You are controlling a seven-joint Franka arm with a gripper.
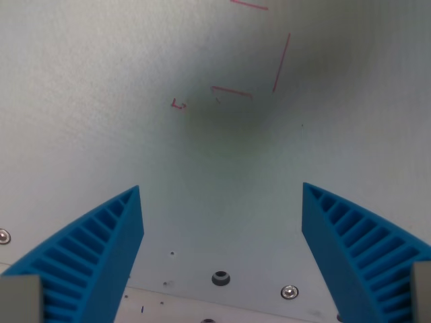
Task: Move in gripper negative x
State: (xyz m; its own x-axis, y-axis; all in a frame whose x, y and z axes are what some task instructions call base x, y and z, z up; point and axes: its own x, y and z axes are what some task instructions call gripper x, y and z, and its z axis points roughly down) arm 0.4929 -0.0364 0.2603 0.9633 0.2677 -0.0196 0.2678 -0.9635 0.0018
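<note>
My gripper (222,192) is open and empty, its two blue ribbed fingers (101,256) standing wide apart at the bottom left and bottom right of the wrist view. Below it lies a plain white tabletop (101,101) with a soft dark shadow in the middle. Nothing sits between the fingers.
Thin red pen marks (281,64) are drawn on the surface near the top, with a small red mark (178,104) to their left. Screws (289,291) and a dark hole (220,277) show near the bottom edge, where a panel seam runs.
</note>
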